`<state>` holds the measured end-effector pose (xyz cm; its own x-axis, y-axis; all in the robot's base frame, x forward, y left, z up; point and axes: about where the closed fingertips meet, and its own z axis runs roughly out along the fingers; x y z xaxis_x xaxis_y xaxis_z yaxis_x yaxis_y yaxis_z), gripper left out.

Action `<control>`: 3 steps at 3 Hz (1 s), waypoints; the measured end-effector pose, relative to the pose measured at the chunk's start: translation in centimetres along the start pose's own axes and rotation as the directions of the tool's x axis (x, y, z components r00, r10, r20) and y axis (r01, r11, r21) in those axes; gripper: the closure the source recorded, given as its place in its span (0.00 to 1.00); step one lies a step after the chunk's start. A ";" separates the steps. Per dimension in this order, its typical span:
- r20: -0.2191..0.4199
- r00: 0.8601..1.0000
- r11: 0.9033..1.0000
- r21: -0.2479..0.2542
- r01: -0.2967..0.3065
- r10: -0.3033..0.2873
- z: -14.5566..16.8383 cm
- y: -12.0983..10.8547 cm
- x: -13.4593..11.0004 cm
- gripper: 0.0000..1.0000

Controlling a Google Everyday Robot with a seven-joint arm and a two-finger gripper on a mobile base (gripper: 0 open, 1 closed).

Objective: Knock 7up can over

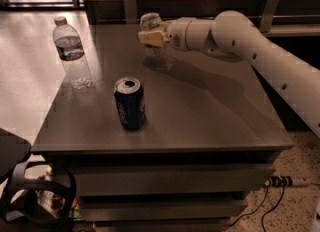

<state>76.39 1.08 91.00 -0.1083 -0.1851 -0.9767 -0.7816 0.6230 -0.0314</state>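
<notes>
The 7up can [149, 22], pale silver-grey with a shiny top, is held just above the far part of the grey table [210, 111], left of its middle. My gripper [152, 38] reaches in from the right on a white arm [240, 36] and is closed around the can, covering its middle. The can's top shows above the gripper. I cannot tell whether the can is upright or slightly tipped back.
A dark blue Pepsi can [130, 103] stands upright near the table's front left. A clear plastic water bottle [72, 52] stands at the left edge. A wooden wall with metal brackets runs behind the table. Cables lie on the floor at the lower right.
</notes>
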 end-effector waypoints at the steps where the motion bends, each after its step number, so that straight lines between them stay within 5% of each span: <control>1: -0.148 0.989 0.999 0.031 0.037 -0.032 -2.9 -0.9 -1.3 1.00; 2: -0.243 0.969 0.998 0.043 0.055 -0.043 -3.8 -1.4 -1.0 1.00; 3: -0.404 0.913 0.995 0.046 0.087 -0.061 -4.1 -1.4 0.6 1.00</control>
<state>74.87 -3.01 91.34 -0.2995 -0.5139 -0.8039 -0.7591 0.6387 -0.1255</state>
